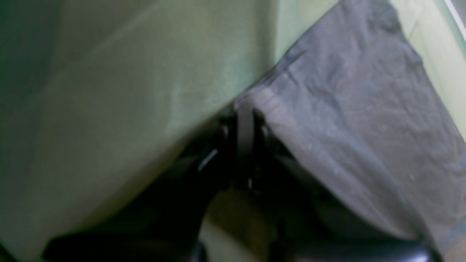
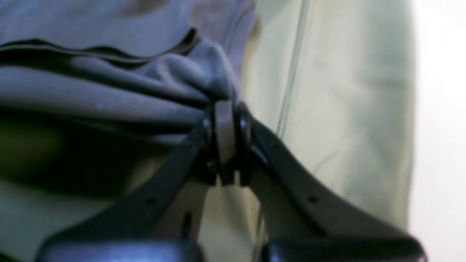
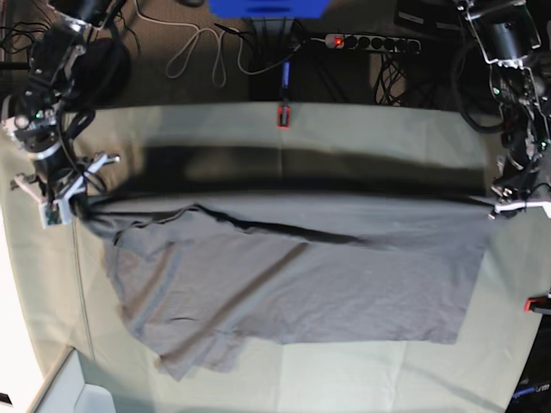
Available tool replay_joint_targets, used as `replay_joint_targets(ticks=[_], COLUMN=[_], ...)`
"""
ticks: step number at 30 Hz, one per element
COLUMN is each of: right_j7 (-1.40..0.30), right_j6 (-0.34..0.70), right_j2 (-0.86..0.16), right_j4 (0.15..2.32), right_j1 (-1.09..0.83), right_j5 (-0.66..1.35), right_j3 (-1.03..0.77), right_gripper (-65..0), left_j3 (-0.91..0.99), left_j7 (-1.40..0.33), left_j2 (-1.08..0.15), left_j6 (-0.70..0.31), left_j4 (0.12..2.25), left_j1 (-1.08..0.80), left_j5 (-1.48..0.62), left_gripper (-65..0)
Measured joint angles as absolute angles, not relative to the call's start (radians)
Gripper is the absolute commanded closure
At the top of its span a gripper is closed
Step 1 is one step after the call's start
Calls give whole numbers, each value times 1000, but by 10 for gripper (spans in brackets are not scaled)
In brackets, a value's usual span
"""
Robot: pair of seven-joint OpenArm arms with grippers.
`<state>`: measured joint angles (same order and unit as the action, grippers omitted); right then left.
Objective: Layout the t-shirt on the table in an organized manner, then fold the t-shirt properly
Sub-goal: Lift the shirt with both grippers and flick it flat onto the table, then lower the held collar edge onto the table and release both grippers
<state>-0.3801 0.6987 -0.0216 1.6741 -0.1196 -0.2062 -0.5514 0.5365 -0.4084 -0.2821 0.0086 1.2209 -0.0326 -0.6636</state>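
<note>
The dark grey t-shirt (image 3: pixel 301 284) lies spread widthwise over the pale green table (image 3: pixel 258 379). Its far edge is stretched taut between both grippers and throws a dark shadow band on the table behind it. At the right of the base view, my left gripper (image 3: pixel 504 206) is shut on one corner. The left wrist view shows its tips (image 1: pixel 245 120) pinching the t-shirt (image 1: pixel 346 109) hem above the table (image 1: pixel 127 91). My right gripper (image 3: pixel 73 205) is shut on the opposite end, at the left. Up close, the right gripper (image 2: pixel 225 123) clamps bunched t-shirt (image 2: pixel 109 91) fabric over the table (image 2: pixel 346 109).
A red clamp (image 3: pixel 281 114) holds the cloth at the far edge, and another red clamp (image 3: pixel 538 303) sits at the right edge. Beyond the table lie a power strip (image 3: pixel 370 41) and loose cables (image 3: pixel 198 47). A white object (image 3: pixel 86 400) sits at the near left corner.
</note>
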Motion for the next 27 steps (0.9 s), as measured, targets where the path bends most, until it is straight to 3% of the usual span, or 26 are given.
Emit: replay_joint_targets(ticks=[5, 10, 21, 27], right_j7=[-411, -464, -454, -325], right_j6=[699, 699, 699, 699], right_j2=[-29, -44, -16, 11], right_j4=[1698, 1694, 1693, 1688], right_j1=[-31, -55, -265, -387], right_j5=[-198, -202, -194, -198], right_j3=[-548, -556, -554, -553], right_gripper=[0, 0, 0, 0], left_j3=[533, 536, 542, 541], left_j7=[-403, -535, -546, -534], left_j2=[-285, -287, -279, -268], left_j6=[5, 4, 7, 0], left_j4=[1320, 1353, 1343, 1345], left_j1=[2, 15, -134, -194], left_j5=[-670, -670, -662, -667], left_gripper=[0, 0, 0, 0])
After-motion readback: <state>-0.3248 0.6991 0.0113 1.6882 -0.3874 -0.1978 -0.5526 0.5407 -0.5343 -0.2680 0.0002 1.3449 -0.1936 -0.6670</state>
